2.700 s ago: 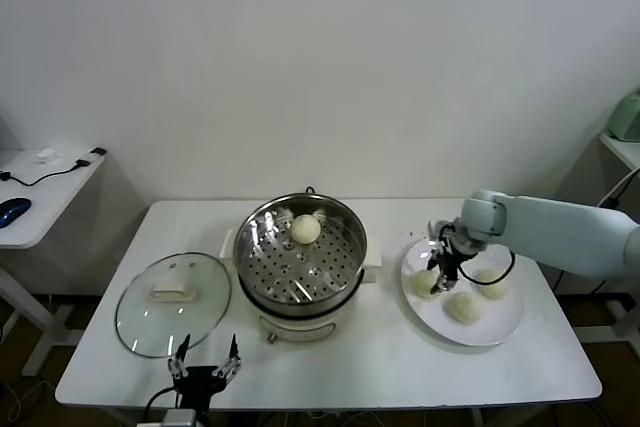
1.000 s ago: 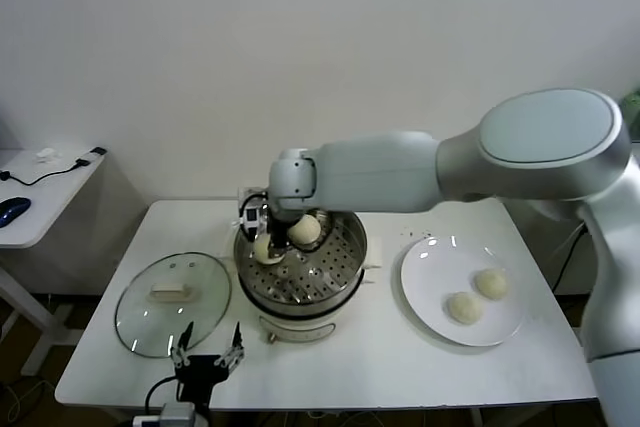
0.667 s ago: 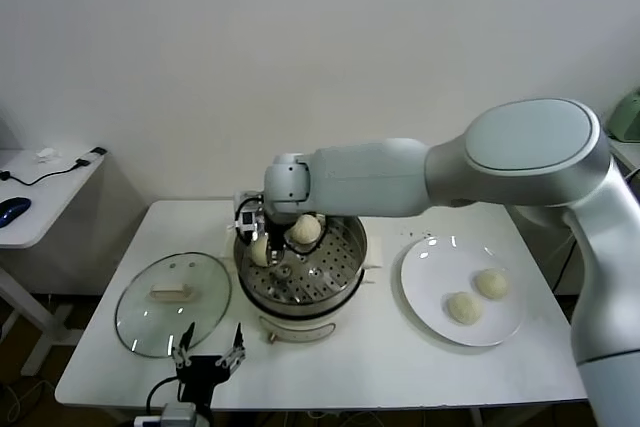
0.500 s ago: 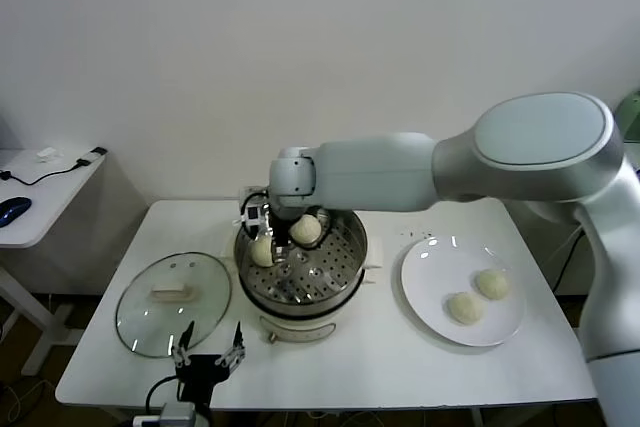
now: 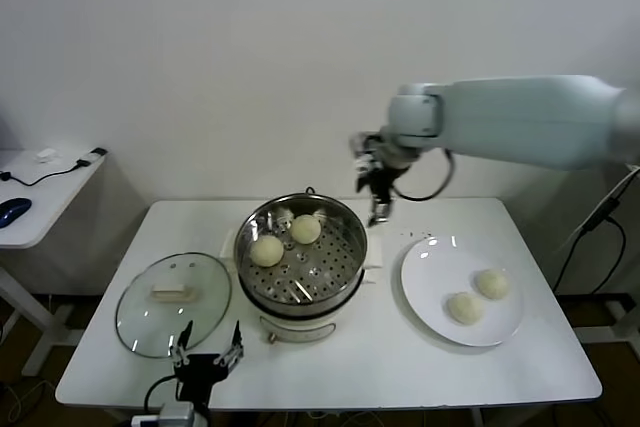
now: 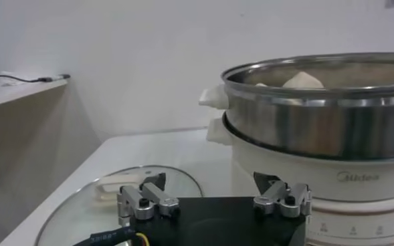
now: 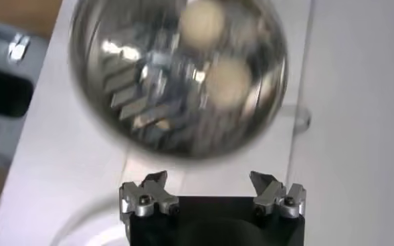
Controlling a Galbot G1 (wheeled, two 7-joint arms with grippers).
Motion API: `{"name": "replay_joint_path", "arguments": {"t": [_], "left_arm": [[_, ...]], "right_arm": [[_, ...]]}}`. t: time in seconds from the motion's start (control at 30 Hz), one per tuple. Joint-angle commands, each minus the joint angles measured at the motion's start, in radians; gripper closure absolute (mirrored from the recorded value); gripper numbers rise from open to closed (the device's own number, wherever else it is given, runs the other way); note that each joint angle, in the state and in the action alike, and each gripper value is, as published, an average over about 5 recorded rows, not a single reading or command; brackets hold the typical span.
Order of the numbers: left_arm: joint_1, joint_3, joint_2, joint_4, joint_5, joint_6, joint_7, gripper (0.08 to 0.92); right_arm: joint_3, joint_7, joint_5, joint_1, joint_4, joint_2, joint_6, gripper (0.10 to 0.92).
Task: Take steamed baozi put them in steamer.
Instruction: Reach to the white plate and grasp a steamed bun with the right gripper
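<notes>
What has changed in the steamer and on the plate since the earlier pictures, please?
The right gripper took one baozi from the plate to the steamer, released it and rose away, open. Unchanged: two baozi on the plate, the lid, the left gripper.

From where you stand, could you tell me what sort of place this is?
Probably a lab or test room set up as a kitchen, not a real one: a steamer and plate sit on a plain white table against a bare wall, with a side desk holding a mouse.
</notes>
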Motion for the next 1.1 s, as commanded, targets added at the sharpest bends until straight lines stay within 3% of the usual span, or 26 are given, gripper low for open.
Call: {"name": "replay_joint_path", "arguments": {"t": [0.03,0.57,1.1], "left_arm": [[0.0,-0.004,-0.001,0.003,-0.001,0.001,0.0,0.177],[0.007,-0.007,-0.016,0.014,0.007,0.003,-0.002,0.177],[0.016,-0.014,-0.015,0.005,0.007,0.01,0.001,0.177]], "right_arm": [[-0.108,-0.063,-0.248,-0.054,0.129,-0.373,0.049,0.202],[0.251,0.037,-0.386,-0.557,-0.016,-0.42,-0.012,0.203],[0.4,0.053,-0.417,-0.688,-0.132,-0.331,-0.018,0.203]]}}
